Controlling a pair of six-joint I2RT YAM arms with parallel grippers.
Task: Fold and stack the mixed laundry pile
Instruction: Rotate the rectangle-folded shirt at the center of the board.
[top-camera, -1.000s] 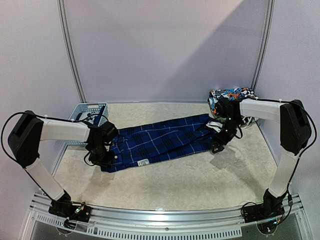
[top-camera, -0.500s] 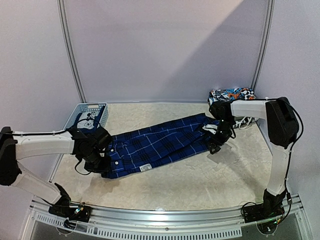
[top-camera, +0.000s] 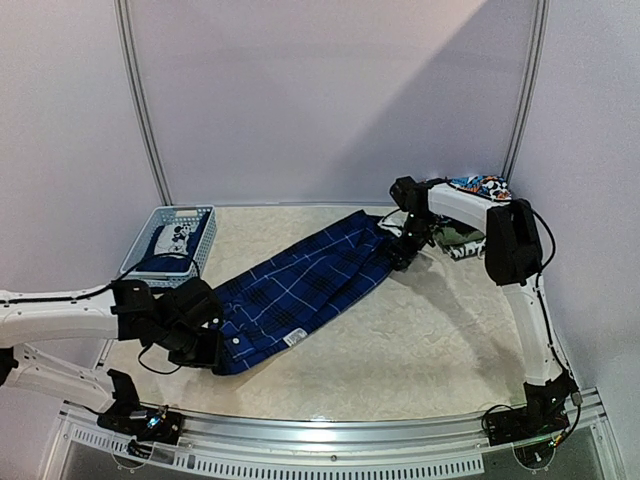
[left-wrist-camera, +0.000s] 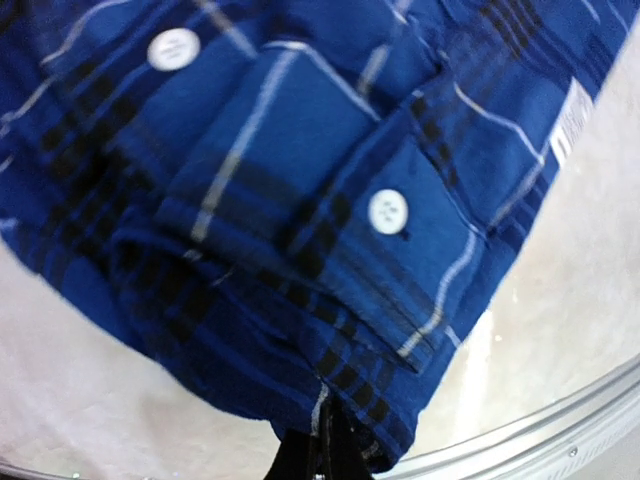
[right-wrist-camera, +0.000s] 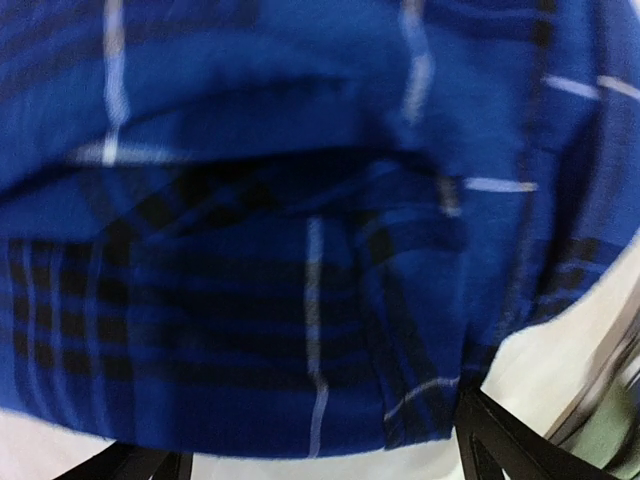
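Basket: a light-blue slotted basket (top-camera: 207, 213) stands at 10 o'clock on the table (top-camera: 430, 345), by the far-left edge.
In the basket: a navy T-shirt (top-camera: 172, 240) with its pale cartoon print facing up. Whether it is folded cannot be told.
Plaid shirt: the plaid shirt (top-camera: 310, 285) lies outside the basket as a long band across the table, from 8 o'clock to 1 o'clock. A white label (top-camera: 291, 339) shows near its 8 o'clock end.
Left gripper: the left gripper (top-camera: 205, 348) is at 8 o'clock, its fingers pinched together on the shirt's buttoned edge. Two white buttons (left-wrist-camera: 388, 211) show in the left wrist view.
Right gripper: the right gripper (top-camera: 398, 250) is at 1 o'clock, at the shirt's far end. Its fingers stand wide apart with plaid cloth bunched between them; whether they press it is unclear.
Other laundry: a printed bundle (top-camera: 482, 186) sits at 2 o'clock by the back wall, with a pale green-and-white piece (top-camera: 462, 241) just nearer.
Hidden or unclear: the right arm (top-camera: 510, 240) covers part of both pieces. The left arm (top-camera: 50, 315) is cut off at the picture's edge. The right wrist view is blurred and almost filled with plaid.
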